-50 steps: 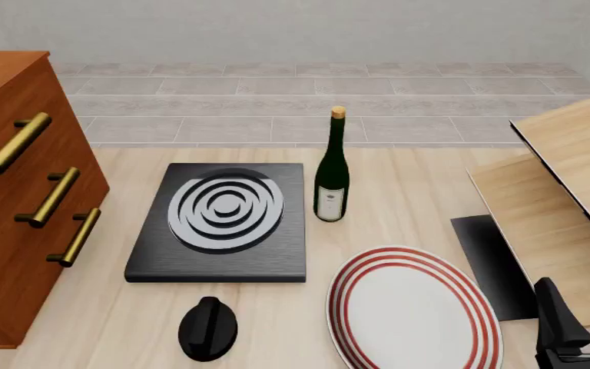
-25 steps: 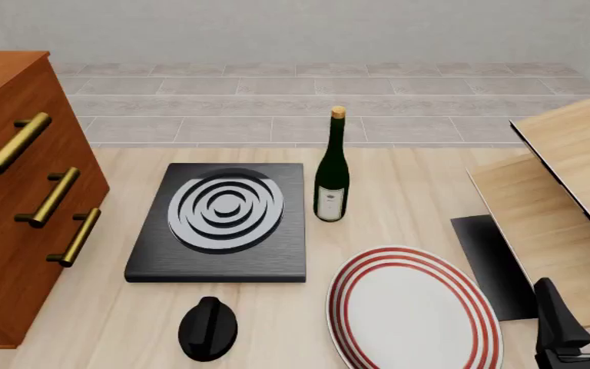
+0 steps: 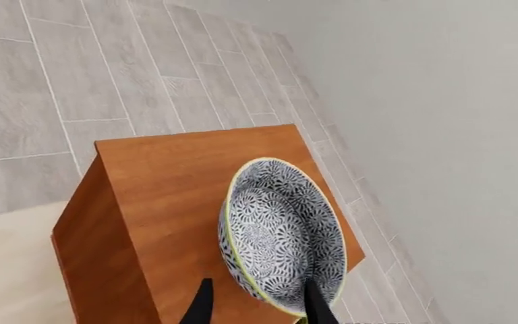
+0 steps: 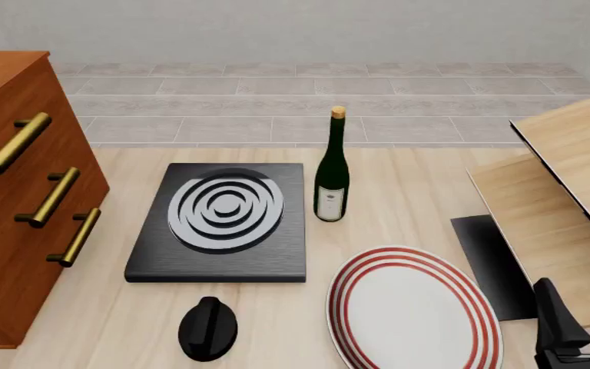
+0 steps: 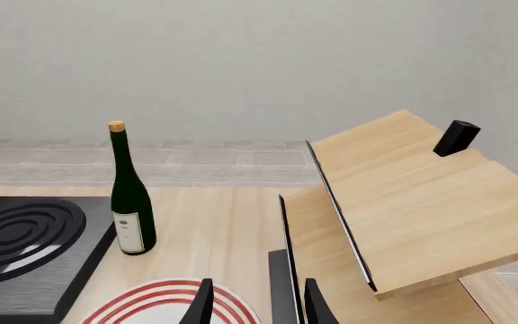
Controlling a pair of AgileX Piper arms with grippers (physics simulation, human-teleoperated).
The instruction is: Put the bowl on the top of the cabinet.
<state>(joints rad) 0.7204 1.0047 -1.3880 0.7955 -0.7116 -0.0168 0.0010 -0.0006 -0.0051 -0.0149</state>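
Note:
In the left wrist view the white bowl (image 3: pixel 282 233) with the dark leafy pattern and yellowish rim rests on the flat top of the reddish-brown cabinet (image 3: pixel 173 175). My left gripper (image 3: pixel 257 283) is open right at the bowl's near rim, one finger on each side of it. The left gripper and the bowl are out of the front view, which shows only the cabinet's front (image 4: pixel 8 223) with its brass handles at the left. My right gripper (image 4: pixel 587 314) is open and empty at the table's front right corner; it also shows in the right wrist view (image 5: pixel 257 283).
A black hob (image 4: pixel 218 223) with grey rings lies mid-table, with a green wine bottle (image 4: pixel 332 173) to its right. A white plate with red rings (image 4: pixel 413 311) and a black knob (image 4: pixel 208 329) lie near the front. Pale wood boards (image 4: pixel 571 184) rise at the right.

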